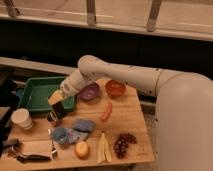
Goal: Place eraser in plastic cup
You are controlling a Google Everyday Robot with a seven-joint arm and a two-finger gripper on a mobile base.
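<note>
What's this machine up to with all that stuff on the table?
A one-armed robot is reaching across a wooden table. Its gripper hangs with fingers shut well above the table, beside the green tray. A dark shape at the fingers may be the eraser, though I cannot tell for sure. The light-blue plastic cup stands just past the metal one, nearer the table's front edge.

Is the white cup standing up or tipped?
Standing: the white cup has its rim up. The hand hovers by the green tray.
</note>
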